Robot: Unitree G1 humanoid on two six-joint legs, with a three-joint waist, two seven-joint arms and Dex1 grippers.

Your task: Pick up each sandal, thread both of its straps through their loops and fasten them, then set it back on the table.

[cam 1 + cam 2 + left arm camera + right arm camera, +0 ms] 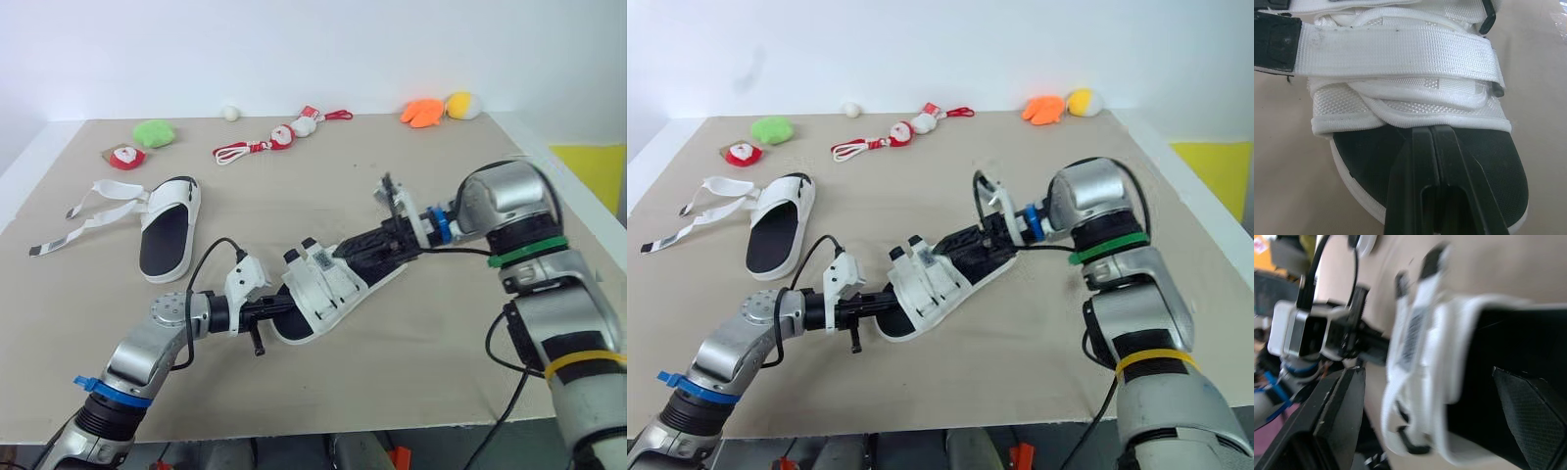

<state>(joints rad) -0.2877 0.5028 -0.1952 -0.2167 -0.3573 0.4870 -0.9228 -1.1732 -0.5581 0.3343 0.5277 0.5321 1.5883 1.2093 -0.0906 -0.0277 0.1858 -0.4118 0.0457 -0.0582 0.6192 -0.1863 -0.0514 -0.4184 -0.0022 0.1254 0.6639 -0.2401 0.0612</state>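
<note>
White sandal [323, 286]; both straps [1400, 54] fastened.

The first sandal [328, 284] is near the middle of the counter [294, 186]. It has white webbing over a black footbed and lies slantwise, with its toe toward the counter's near edge at my left tool [1432, 133]. Its two straps [1396, 54] cross the upper, their black tips poking out. The second sandal [168, 230] lies sole down near the counter's left edge, its loose straps [93, 211] trailing toward that edge.
</note>
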